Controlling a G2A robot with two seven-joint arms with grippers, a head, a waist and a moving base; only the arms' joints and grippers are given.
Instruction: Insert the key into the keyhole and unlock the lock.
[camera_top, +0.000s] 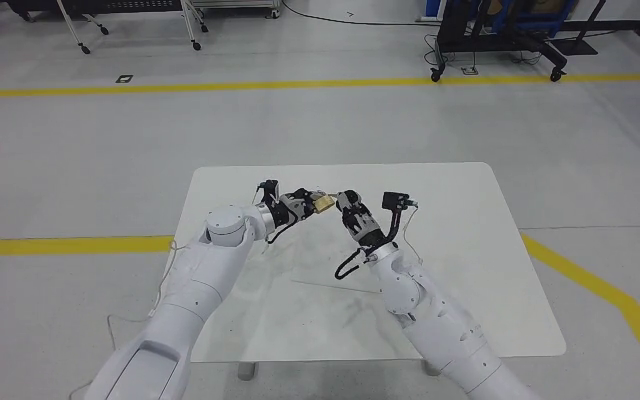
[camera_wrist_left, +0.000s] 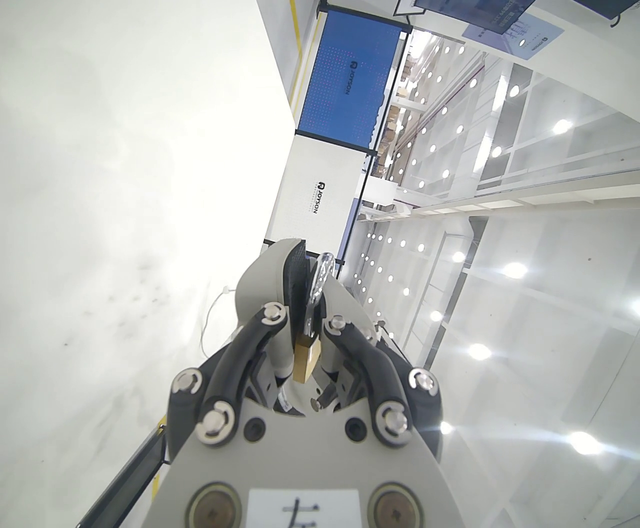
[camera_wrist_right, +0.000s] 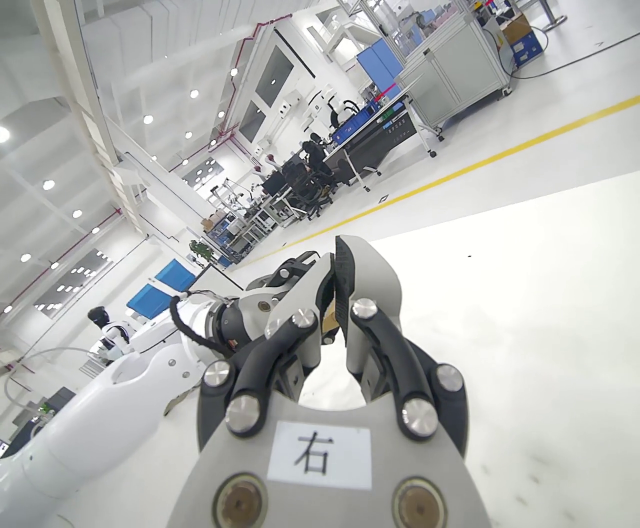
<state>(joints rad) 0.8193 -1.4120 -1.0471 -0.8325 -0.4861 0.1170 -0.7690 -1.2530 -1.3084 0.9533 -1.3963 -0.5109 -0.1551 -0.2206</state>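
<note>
Now the left gripper (camera_wrist_left: 314, 280) clamps the lock (camera_wrist_left: 306, 361) above the table (camera_top: 470, 300), the right gripper (camera_wrist_right: 336, 280) pinched shut alongside, contents hidden.

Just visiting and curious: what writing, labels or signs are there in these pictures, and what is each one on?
Left wrist sticker, behind the left fingers: one black character.
Right wrist sticker, behind the right fingers: one black character.
Blue wall panel: a company logo word, turned sideways.
White panel beside it: same logo word; smaller line unreadable.
Hanging posters: too small to read.
Key and lock: no print legible.
</note>
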